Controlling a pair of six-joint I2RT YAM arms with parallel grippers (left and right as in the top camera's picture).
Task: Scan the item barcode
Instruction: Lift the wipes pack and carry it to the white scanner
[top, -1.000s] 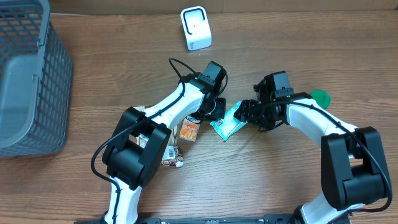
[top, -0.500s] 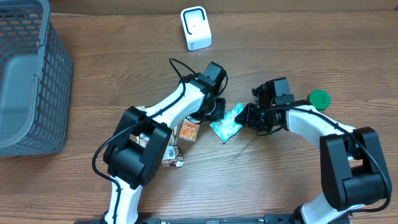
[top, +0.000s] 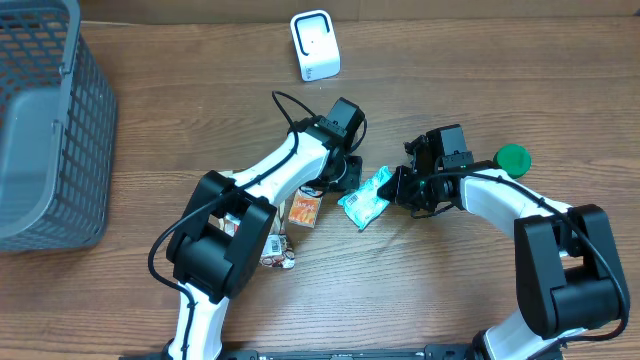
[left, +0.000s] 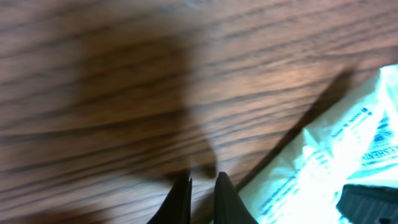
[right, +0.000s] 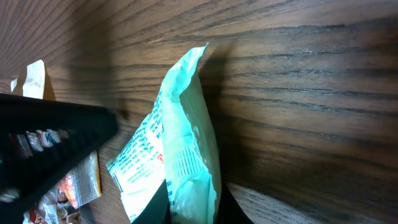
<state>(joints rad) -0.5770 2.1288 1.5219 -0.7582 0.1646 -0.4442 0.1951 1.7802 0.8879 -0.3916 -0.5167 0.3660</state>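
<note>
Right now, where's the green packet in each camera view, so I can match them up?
Overhead: packet near the picture's centre.
Left wrist: packet in the lower right corner, right of the left fingers.
Right wrist: packet in the centre, its bottom end between the right fingers.
Shared landmark: the wood-grain table under it.

Closed gripper beside teal packet

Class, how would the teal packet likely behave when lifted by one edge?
Probably floppy: the teal packet creases where the right gripper pinches it. Likely light, being thin film. Its glossy skin may slip.
</note>
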